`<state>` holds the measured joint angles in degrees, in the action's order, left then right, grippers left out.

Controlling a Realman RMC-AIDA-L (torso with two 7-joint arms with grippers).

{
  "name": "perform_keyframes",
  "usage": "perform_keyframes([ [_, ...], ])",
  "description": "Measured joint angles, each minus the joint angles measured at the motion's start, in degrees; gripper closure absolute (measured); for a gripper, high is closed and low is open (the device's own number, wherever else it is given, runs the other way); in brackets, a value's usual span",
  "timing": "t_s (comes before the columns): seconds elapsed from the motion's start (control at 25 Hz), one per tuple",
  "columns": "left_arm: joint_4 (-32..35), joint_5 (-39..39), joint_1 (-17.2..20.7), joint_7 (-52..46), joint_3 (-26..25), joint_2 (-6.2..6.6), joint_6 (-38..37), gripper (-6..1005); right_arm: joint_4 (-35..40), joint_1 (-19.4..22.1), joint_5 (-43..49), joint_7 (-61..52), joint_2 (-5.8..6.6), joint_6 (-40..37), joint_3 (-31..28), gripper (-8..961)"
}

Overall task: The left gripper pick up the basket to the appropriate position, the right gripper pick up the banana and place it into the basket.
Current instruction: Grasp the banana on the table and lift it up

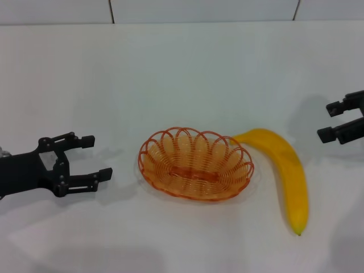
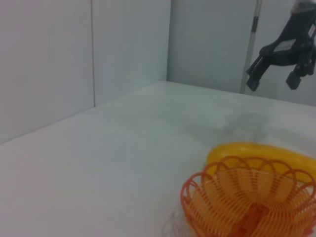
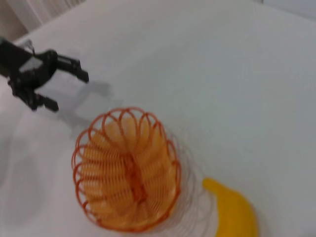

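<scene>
Matte black throughout: left end effector (image 1: pixel 98 156) and right end effector (image 1: pixel 327 120) (slim parallel prongs, blocky linkages).

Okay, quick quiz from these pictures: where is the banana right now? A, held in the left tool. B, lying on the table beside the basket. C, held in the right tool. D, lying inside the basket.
B: the banana lies on the white table just outside the basket, on the robot's right of it, while the left tool and the right tool are both open and empty, away from it.
</scene>
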<state>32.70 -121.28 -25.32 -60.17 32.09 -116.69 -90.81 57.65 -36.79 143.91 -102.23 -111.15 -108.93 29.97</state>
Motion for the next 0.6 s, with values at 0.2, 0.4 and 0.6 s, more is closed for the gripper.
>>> perform_keyframes([
  [0.2, 0.0, 0.0, -1.0, 0.0, 0.0, 0.01, 0.0, 117, 1.3, -0.3, 0.2, -5.4, -1.41, 3.2, 8.7, 189],
  [0.4, -0.8, 0.1, -2.2, 0.0, 0.0, -0.07, 0.0, 118, 0.0, 0.1, 0.9, -5.4, -3.49, 8.5, 10.1, 191],
  [0.6, -1.5, 0.9, -2.5, 0.2, 0.0, 0.11, 0.0, 118, -2.1, 0.0, 1.3, -5.2, -4.87, 13.5, 13.9, 193],
])
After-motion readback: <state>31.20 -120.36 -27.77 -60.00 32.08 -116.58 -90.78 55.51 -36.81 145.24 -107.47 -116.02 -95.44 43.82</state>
